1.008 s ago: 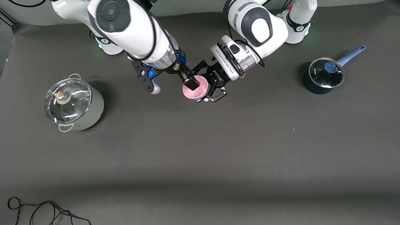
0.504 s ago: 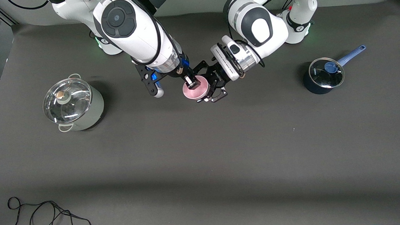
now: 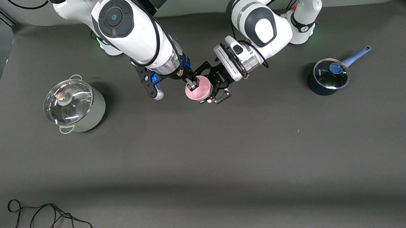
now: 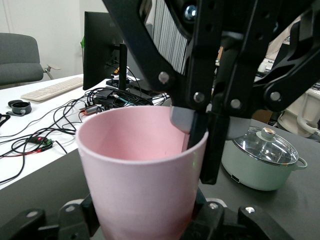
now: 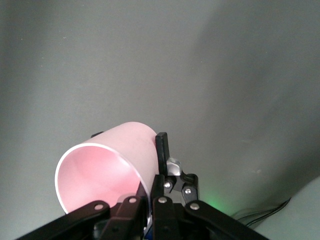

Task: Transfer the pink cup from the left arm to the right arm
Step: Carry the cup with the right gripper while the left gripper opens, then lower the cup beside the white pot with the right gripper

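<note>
The pale-pink cup hangs in the air over the table between the two arms, mouth facing mostly up. My left gripper is shut on the cup's lower body; in the left wrist view the cup fills the space between its jaws. My right gripper is shut on the cup's rim, one finger inside the mouth and one outside. In the right wrist view the cup lies sideways with its wall between that gripper's fingers.
A pale-green pot with a glass lid stands toward the right arm's end of the table and also shows in the left wrist view. A dark-blue saucepan with lid and blue handle stands toward the left arm's end. A black cable lies at the front edge.
My right gripper has moved in onto the cup's rim and closed its fingers on the wall. The left gripper and the cup have stayed in place.
</note>
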Robot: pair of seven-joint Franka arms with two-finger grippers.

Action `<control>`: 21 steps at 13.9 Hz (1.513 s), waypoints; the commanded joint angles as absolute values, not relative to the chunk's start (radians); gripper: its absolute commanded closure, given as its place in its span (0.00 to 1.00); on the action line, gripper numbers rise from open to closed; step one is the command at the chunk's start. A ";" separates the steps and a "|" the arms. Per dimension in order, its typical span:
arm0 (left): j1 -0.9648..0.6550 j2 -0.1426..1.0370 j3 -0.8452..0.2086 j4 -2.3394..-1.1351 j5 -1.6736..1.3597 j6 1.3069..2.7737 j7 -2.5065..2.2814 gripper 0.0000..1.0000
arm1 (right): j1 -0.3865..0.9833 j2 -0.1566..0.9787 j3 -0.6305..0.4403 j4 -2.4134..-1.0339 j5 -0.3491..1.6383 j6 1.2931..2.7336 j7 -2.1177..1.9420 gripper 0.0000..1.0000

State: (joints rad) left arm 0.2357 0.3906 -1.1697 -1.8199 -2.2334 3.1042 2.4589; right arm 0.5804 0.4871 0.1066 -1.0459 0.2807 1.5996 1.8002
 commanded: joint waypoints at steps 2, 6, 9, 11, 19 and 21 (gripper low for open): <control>0.225 0.387 -1.160 -1.805 -2.256 3.123 2.431 0.01 | 0.574 0.500 0.101 -0.999 0.233 1.591 1.746 1.00; 0.225 0.393 -1.152 -1.805 -2.252 3.123 2.352 0.01 | 0.539 0.488 0.091 -1.000 0.210 1.530 1.558 1.00; 0.221 0.431 -1.123 -1.805 -2.247 3.125 2.310 0.01 | 0.445 0.460 0.089 -1.011 0.206 1.450 1.302 1.00; 0.233 0.436 -1.120 -1.812 -2.243 3.134 2.261 0.01 | 0.372 0.436 0.086 -1.035 0.203 1.387 1.107 1.00; 0.255 0.449 -1.131 -1.818 -2.206 3.292 2.215 0.00 | 0.204 0.328 -0.049 -1.201 0.075 1.345 0.323 1.00; 0.255 0.448 -1.129 -1.816 -2.207 3.293 2.204 0.00 | 0.204 0.325 -0.118 -1.235 0.075 1.388 0.198 1.00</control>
State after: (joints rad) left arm 0.2642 0.4619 -1.1279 -1.8217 -2.2151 3.2708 2.2365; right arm 0.1910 0.3648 -0.0653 -1.1599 0.0967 1.3398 0.3170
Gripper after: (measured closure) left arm 0.000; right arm 0.952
